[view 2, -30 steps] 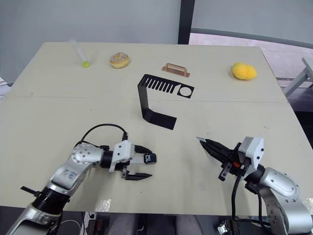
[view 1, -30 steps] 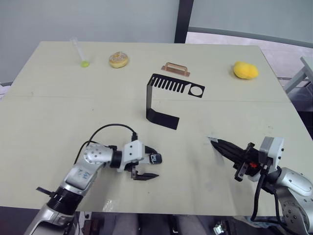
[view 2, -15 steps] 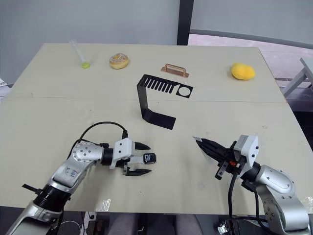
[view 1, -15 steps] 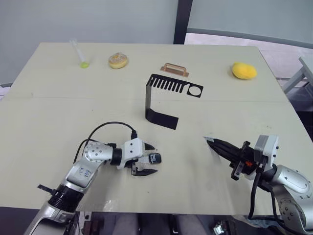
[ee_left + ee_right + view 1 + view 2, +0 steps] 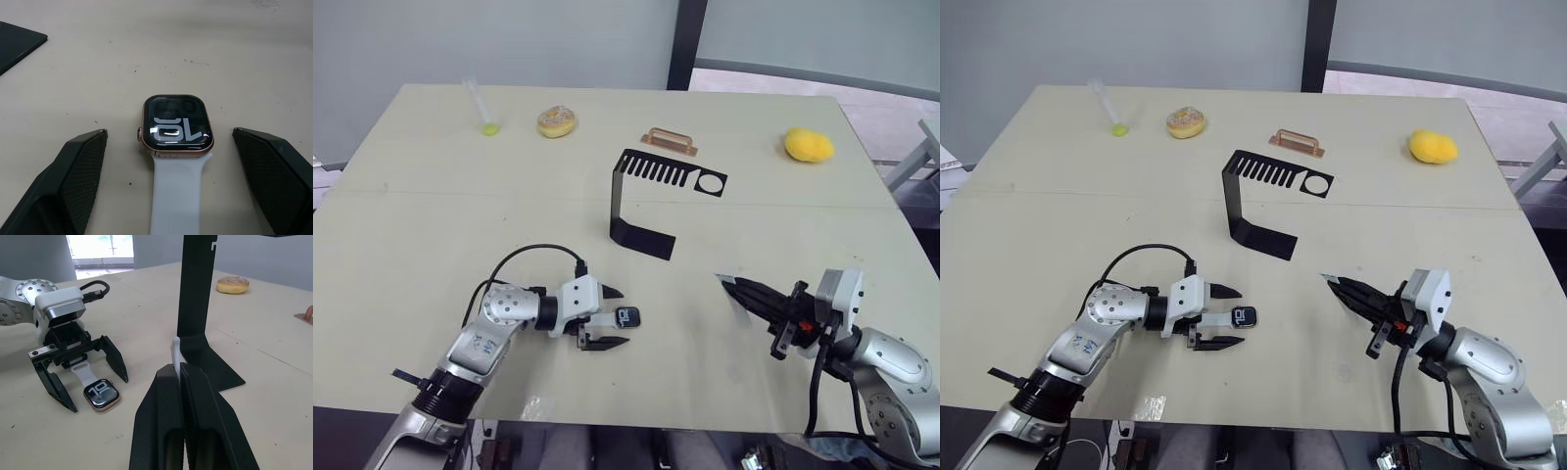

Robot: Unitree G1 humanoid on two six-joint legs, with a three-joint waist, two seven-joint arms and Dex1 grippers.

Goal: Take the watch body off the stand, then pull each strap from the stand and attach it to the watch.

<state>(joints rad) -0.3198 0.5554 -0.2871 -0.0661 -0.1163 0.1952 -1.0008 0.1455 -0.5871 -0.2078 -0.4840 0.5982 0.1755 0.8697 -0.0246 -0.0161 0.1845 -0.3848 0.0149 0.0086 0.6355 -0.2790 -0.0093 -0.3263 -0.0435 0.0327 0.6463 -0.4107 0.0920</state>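
Observation:
The watch body (image 5: pixel 176 122), dark-screened with white digits, lies flat on the table with one white strap (image 5: pixel 177 196) attached to it. My left gripper (image 5: pixel 623 316) is open, its fingers on either side of the watch and apart from it. My right gripper (image 5: pixel 176 367) is shut on the other white strap (image 5: pixel 174 350), whose end sticks up between the fingertips. It hovers to the right of the watch (image 5: pixel 1245 316), pointing toward it. The black stand (image 5: pixel 644 238) sits behind at mid-table, with nothing on its slotted top arm.
Along the far side of the table lie a copper-coloured handle (image 5: pixel 667 140), a round pastry (image 5: pixel 556 121), a yellow lemon-like object (image 5: pixel 808 144) and a clear tube with a green tip (image 5: pixel 481 106). The table's near edge runs just below both arms.
My left gripper's fingers have stayed open around the watch, which still lies free on the table. My right gripper has carried its strap a little leftward, toward the watch.

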